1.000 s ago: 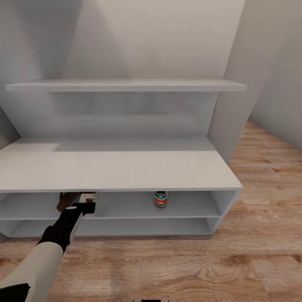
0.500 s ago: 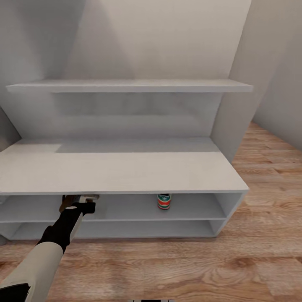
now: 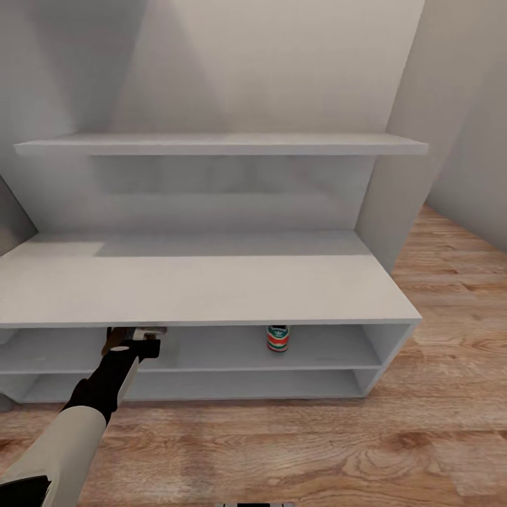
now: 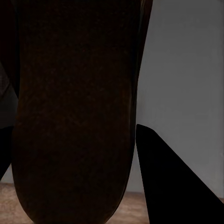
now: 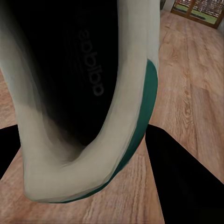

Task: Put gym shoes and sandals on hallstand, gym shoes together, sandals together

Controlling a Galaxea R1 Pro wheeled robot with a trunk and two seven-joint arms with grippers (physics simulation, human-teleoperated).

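Observation:
The hallstand (image 3: 204,285) stands before me, pale grey with a bench top and two open shelves. One gym shoe (image 3: 277,339) sits heel-out on the upper open shelf, right of centre. My left gripper (image 3: 135,339) reaches into that shelf's left part, shut on a dark brown sandal (image 3: 113,339) that is mostly hidden under the bench top. Up close the sandal's dark sole (image 4: 74,107) lies between the left gripper's (image 4: 70,137) black fingers (image 4: 172,186). The second gym shoe (image 5: 135,116), cream with a green stripe, is held in my right gripper (image 5: 79,137) over the corridor floor (image 5: 186,70).
A long ledge (image 3: 218,144) crosses the tall back panel above the bench top. A grey wall (image 3: 458,127) closes the right side. Wood plank floor (image 3: 296,451) stretches in front of the rack and to its right.
The camera has shifted a little, sliding the rack rightward in the picture. The left gripper with the sandal sits slightly deeper under the bench top than a second ago.

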